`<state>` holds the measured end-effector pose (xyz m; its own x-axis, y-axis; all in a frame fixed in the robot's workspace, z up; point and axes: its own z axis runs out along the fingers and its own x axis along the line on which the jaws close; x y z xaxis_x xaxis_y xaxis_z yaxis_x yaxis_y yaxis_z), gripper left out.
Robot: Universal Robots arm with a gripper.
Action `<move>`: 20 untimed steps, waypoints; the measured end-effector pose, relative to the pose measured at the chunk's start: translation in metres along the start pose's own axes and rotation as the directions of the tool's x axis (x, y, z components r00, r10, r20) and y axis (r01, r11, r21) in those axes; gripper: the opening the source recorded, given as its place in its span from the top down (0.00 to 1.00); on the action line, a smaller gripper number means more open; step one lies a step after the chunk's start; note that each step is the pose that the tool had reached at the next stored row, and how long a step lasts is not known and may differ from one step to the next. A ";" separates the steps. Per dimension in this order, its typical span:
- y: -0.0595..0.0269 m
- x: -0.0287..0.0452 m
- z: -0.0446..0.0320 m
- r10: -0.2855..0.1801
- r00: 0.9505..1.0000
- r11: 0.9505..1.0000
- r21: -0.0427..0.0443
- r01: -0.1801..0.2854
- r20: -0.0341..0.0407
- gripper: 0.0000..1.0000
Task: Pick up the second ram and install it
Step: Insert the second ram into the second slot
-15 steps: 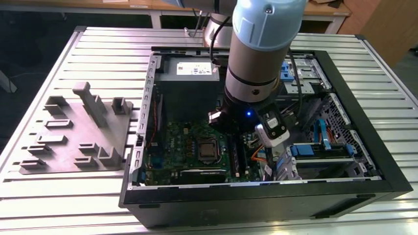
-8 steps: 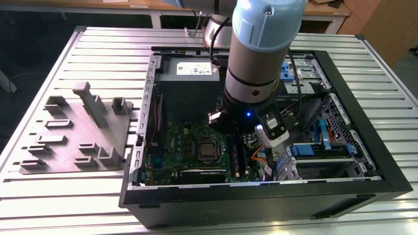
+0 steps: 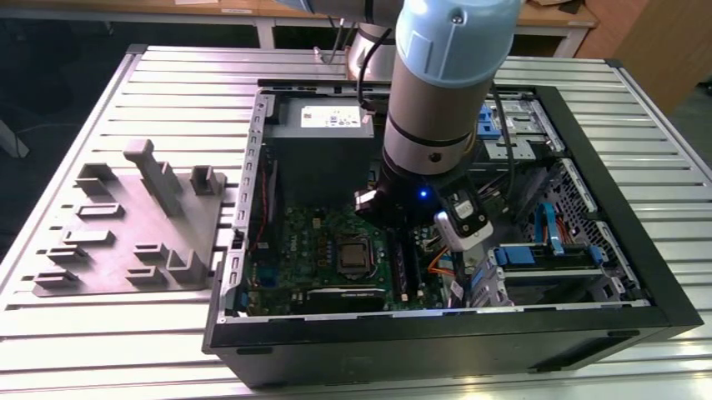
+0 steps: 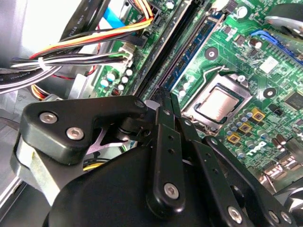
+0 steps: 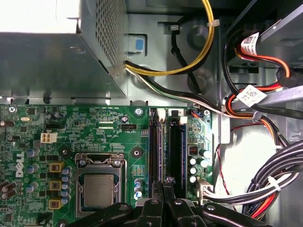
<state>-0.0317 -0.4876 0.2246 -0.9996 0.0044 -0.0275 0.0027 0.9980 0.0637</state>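
My gripper is down inside the open computer case, over the green motherboard. Its two black fingers are pressed together, so it is shut. The fingertips hang right over two long dark memory slots that lie side by side beside the processor socket. A thin dark strip, the ram, stands edge-on in the slot under the fingertips. I cannot tell whether the tips touch it. In the exterior view the gripper sits low under the arm's wrist.
A metal power supply box borders the motherboard. Bundles of coloured cables run close beside the slots. On the slatted table at the exterior view's left lies a grey holder fixture. Drive bays with blue clips fill the case's other side.
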 end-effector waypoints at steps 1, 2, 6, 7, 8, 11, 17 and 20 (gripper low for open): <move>0.0000 0.0000 -0.0001 0.000 1.000 1.000 0.000 0.000 0.000 0.89; -0.0001 0.0001 -0.0002 0.000 1.000 1.000 -0.001 0.000 0.000 0.89; -0.0006 0.0001 -0.0002 0.000 1.000 1.000 -0.011 0.000 0.000 0.89; -0.0006 0.0000 -0.0001 0.000 1.000 1.000 -0.011 0.000 0.000 0.89; -0.0008 0.0000 -0.0001 0.001 1.000 1.000 -0.011 -0.001 0.000 0.89; -0.0011 0.0000 -0.0001 0.005 1.000 1.000 -0.011 -0.005 0.000 0.89; -0.0014 -0.0001 -0.0001 0.018 1.000 1.000 -0.010 -0.018 0.001 0.89; -0.0015 -0.0001 -0.0001 0.023 1.000 1.000 -0.010 -0.023 0.001 0.89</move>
<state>-0.0316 -0.4892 0.2247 -0.9992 0.0277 -0.0274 0.0256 0.9969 0.0743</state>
